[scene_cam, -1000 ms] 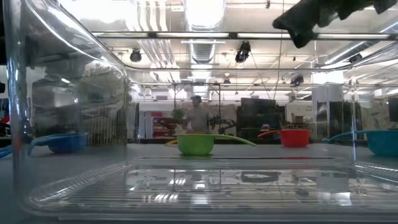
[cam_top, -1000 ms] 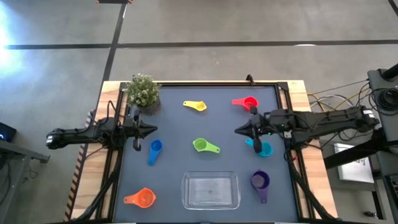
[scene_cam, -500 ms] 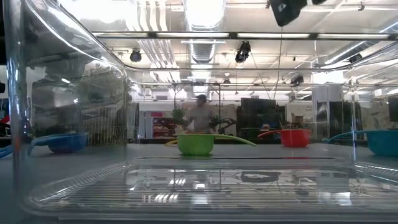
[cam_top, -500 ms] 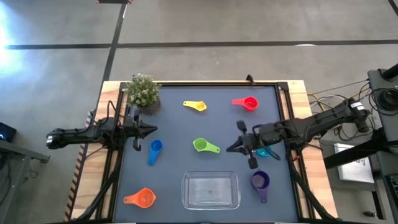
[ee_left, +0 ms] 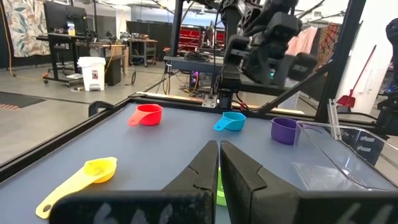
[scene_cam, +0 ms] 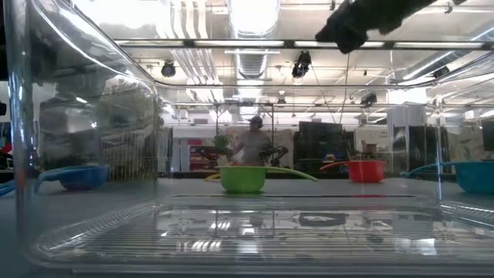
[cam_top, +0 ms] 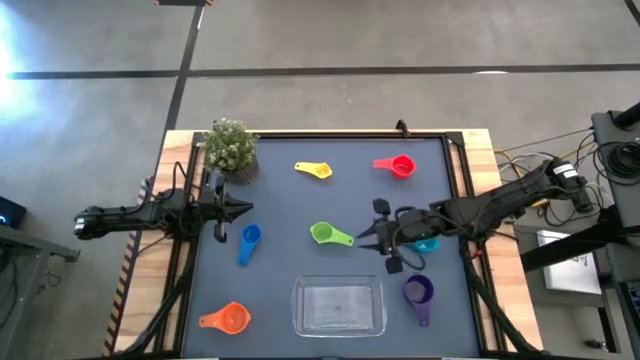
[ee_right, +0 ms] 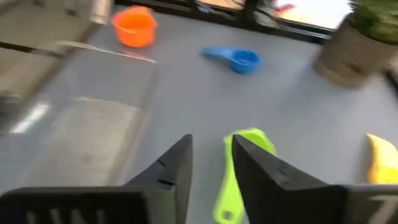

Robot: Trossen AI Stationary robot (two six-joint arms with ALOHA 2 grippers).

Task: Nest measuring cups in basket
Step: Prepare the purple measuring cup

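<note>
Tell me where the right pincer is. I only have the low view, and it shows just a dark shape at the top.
Observer: The right pincer hangs over the table beside the green cup, pointing at its handle.
Operator: Report its fingers.
Observer: In the right wrist view they stand apart, with the green handle showing in the gap.
Operator: Now find the purple cup.
Observer: The purple cup sits on the table just right of the basket, outside it.
</note>
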